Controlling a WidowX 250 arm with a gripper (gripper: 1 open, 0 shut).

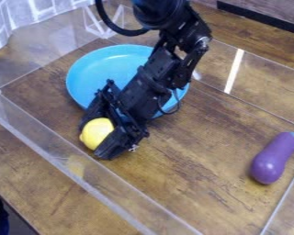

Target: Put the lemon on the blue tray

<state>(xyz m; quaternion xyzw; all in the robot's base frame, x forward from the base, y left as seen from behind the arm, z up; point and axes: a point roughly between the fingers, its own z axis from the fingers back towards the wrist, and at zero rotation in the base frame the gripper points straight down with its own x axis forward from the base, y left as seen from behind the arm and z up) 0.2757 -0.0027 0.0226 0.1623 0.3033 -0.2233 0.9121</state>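
The lemon (95, 132) is a small bright yellow oval sitting between the black fingers of my gripper (107, 138), which is shut on it. It hangs low over the wooden table, just off the near rim of the blue tray (98, 72). The tray is a wide round sky-blue dish at the back left, and the arm reaches across its right side and hides part of it. I cannot tell whether the lemon touches the table.
A purple eggplant (272, 157) lies on the wooden table at the right. Clear plastic walls (63, 161) fence the work area along the near left and the back.
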